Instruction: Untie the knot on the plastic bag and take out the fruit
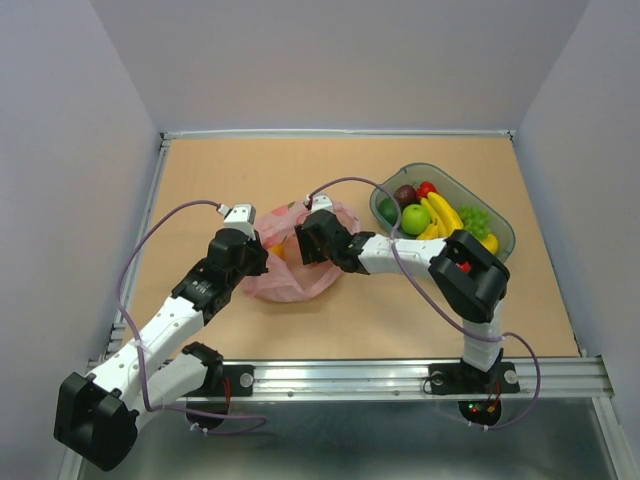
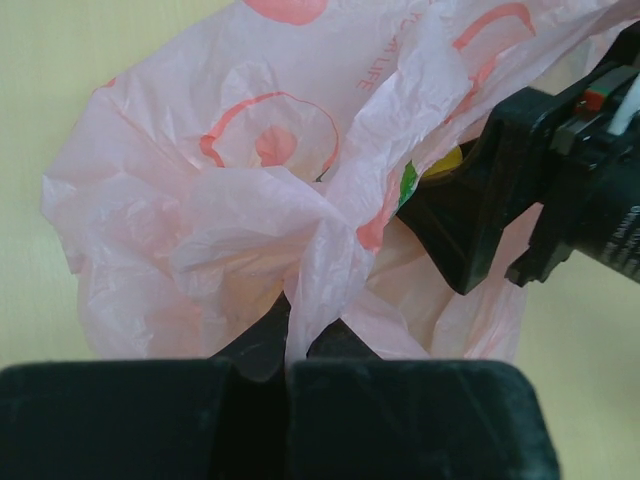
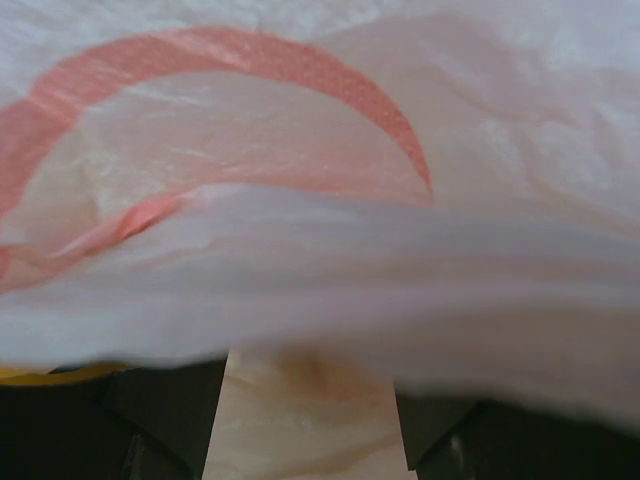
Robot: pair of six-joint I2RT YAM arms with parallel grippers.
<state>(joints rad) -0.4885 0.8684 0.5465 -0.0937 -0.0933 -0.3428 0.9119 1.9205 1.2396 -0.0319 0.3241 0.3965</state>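
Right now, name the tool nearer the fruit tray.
Right. The right tool is on the bag's side toward the tray; the left tool pinches the bag's far side.

The plastic bag [image 2: 200, 220] is pale, see-through pink with darker salmon ring prints. Beyond the black left pincer [image 2: 295, 345], a yellow fruit [image 2: 443, 160] shows. The tabletop [image 1: 300, 330] is tan.

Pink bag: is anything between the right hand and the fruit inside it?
Yes, the plastic bag itself. A fold of it drapes across just ahead of the right hand, so only a yellow sliver, likely fruit, shows at its left. The left hand pinches another bunch of plastic.
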